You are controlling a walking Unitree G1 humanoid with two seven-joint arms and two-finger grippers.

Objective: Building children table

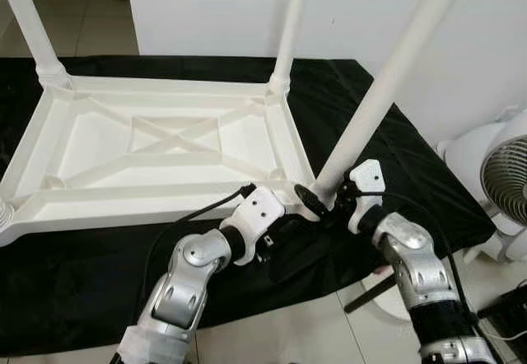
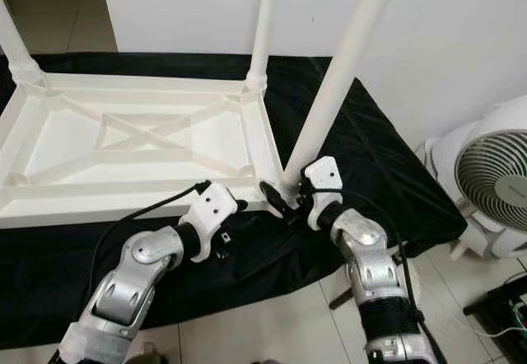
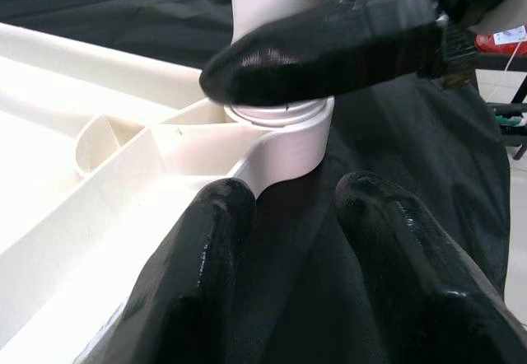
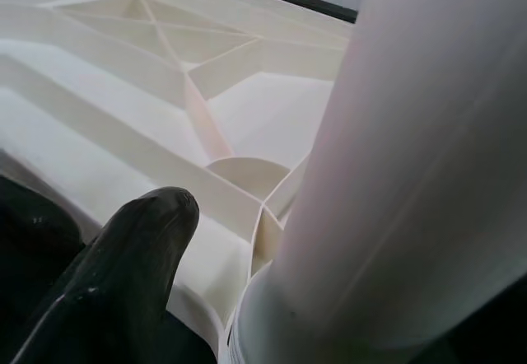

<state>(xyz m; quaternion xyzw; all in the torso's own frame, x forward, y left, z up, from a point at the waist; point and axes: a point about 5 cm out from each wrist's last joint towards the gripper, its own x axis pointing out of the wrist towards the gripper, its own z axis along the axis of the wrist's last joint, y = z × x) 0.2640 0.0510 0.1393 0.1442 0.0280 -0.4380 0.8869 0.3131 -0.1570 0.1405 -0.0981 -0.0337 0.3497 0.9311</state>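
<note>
From the left eye view, a white plastic children's table top (image 1: pixel 156 146) lies upside down on a black cloth (image 1: pixel 395 166) spread over a table, its ribbed underside with a crossed brace facing up. Three white legs stand in its corner sockets: one at 11 o'clock (image 1: pixel 29 26), one at 2 o'clock (image 1: pixel 290 26), and the near-corner leg (image 1: pixel 387 76) at 4 o'clock of the top, leaning toward 1 o'clock. The right pincer (image 1: pixel 317 203) is at the base of that near-corner leg, one black finger curving round it. The left pincer (image 1: pixel 284 228) sits just at 8 o'clock of the same corner, low over the cloth. A white fan (image 1: pixel 502 175) stands at 3 o'clock on the tiled floor.

The right eye view shows the same layout, with the fan (image 2: pixel 494 179) more fully visible.

In the left wrist view, the left pincer's two fingers (image 3: pixel 206 257) are spread apart, empty, resting over the cloth just beside the corner socket (image 3: pixel 288 129). A finger of the right pincer (image 3: pixel 329 47) lies across the leg just above the socket's rim.

In the right wrist view, the near-corner leg (image 4: pixel 412 158) rises close beside one black finger (image 4: pixel 132 257); the right pincer is open around this leg at its base.
</note>
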